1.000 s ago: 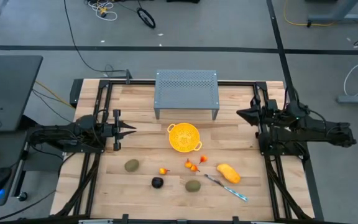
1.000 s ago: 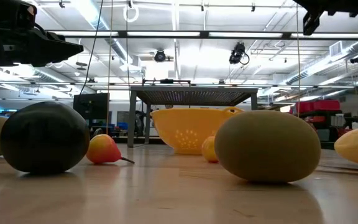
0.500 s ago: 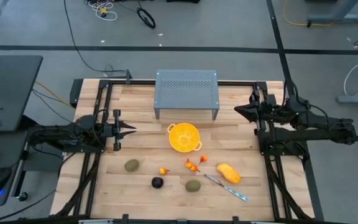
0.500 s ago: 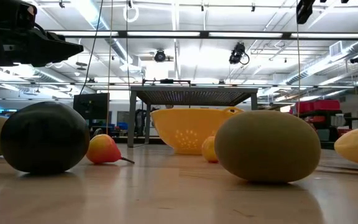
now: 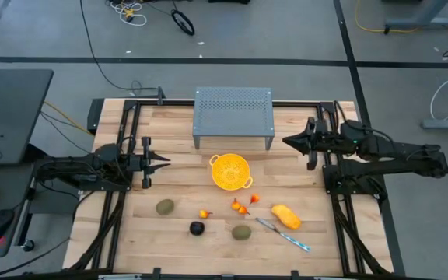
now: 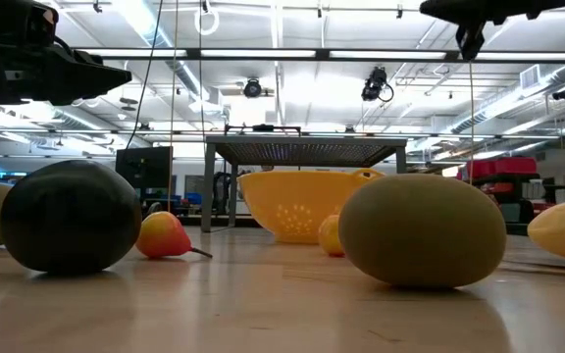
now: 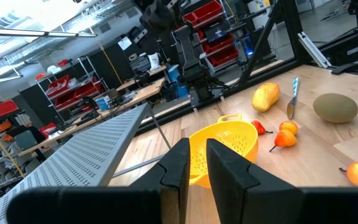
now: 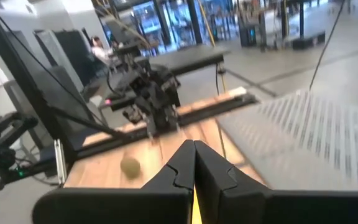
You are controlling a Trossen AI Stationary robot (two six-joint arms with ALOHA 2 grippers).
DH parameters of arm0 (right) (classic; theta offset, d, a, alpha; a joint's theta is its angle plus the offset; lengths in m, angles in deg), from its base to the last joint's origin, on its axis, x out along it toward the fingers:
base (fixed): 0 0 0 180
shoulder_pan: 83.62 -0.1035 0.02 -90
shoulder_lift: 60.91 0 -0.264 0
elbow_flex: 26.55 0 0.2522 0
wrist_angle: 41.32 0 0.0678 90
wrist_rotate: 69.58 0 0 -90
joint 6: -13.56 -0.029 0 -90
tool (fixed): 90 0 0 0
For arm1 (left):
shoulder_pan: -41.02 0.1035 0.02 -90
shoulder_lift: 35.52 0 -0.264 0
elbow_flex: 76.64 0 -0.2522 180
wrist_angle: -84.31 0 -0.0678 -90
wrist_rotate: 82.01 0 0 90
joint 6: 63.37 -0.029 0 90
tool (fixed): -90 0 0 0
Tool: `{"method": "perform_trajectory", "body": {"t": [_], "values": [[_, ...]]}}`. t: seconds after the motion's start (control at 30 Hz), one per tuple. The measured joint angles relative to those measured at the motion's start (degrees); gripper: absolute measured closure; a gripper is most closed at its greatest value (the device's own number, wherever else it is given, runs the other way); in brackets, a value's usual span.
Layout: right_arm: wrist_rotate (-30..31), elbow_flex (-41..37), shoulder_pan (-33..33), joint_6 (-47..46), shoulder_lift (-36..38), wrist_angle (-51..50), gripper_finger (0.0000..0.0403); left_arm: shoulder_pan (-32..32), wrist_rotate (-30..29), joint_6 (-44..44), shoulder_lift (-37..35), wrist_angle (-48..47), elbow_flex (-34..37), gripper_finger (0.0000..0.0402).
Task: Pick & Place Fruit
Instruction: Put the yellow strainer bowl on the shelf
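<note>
Dark fingers of the right gripper (image 5: 288, 141) are pressed together, empty, above the worktop (image 5: 177, 132). Left gripper (image 5: 164, 162) stands barely parted, holding nothing. Fruit (image 5: 285, 215) lies untouched.

Yellow colander (image 5: 231, 171) — perforated grey shelf (image 5: 233, 114)

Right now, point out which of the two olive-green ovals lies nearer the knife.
The olive-green oval just left of the knife, beside the dark ball. The other green oval lies farther left, toward the left arm's side.

Overhead cam straight down; low cam table-level, both w/ yellow colander (image 5: 231, 171) (image 6: 302, 204).
</note>
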Motion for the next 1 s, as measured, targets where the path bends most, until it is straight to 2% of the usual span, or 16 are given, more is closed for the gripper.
{"method": "perform_trajectory", "body": {"t": [0.53,0.7,1.0], "values": [[-2.2,0.0,0.0,-8.5,-4.6,-9.8,0.0397,0.0,0.0,0.0,0.0,0.0,0.0,0.0338],[-4.9,0.0,-0.2,-8.9,-6.6,-11.1,0.0397,0.0,0.0,0.0,0.0,0.0,0.0,0.0338],[-4.9,0.0,-2.5,-9.3,-11.3,-13.0,0.0397,0.0,0.0,0.0,0.0,0.0,0.0,0.0338]]}}
